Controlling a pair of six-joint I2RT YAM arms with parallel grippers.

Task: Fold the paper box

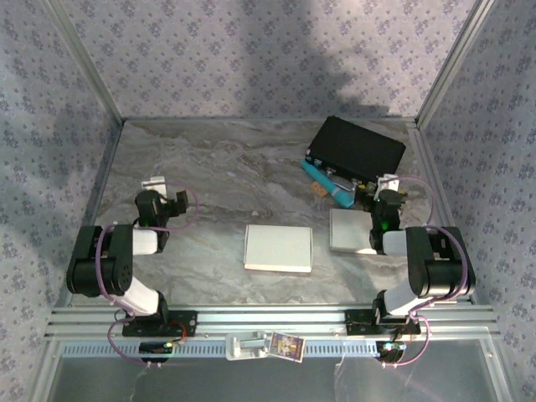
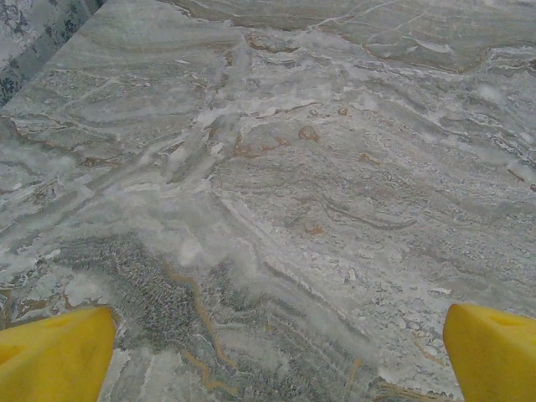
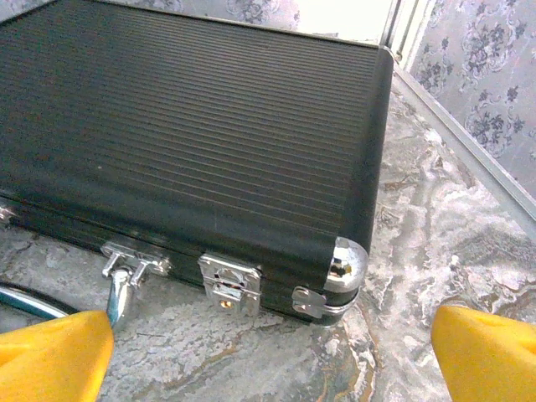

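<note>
Spanning the whole cell, the marble-look table (image 1: pixel 218 167) carries everything. Biggest item on it: a black ribbed case (image 1: pixel 356 148) in the far R corner, lying flat. The R wrist cam sees it close, w/ chrome latches (image 3: pixel 229 283) and a chrome corner cap along its near edge. Next, the paper box (image 1: pixel 278 249): white, flat, unfolded, at ctr of the table toward the front, btwn the two arms, touched by neither. A second white flat piece (image 1: pixel 347 230) lies just R of it, partly under the R arm. A teal object (image 1: pixel 328 184) lies slantwise by the case's near edge; can't tell what it is. L gripper (image 1: pixel 153 182) hovers over bare marble on the L side, well apart from the box. Its yellow fingers (image 2: pixel 54 356) stand wide, nothing btwn them. R gripper (image 1: pixel 387 182) faces the case, fingers (image 3: pixel 490 352) also spread wide, empty. Also: a printed card (image 1: pixel 286 344) on the front rail.
</note>
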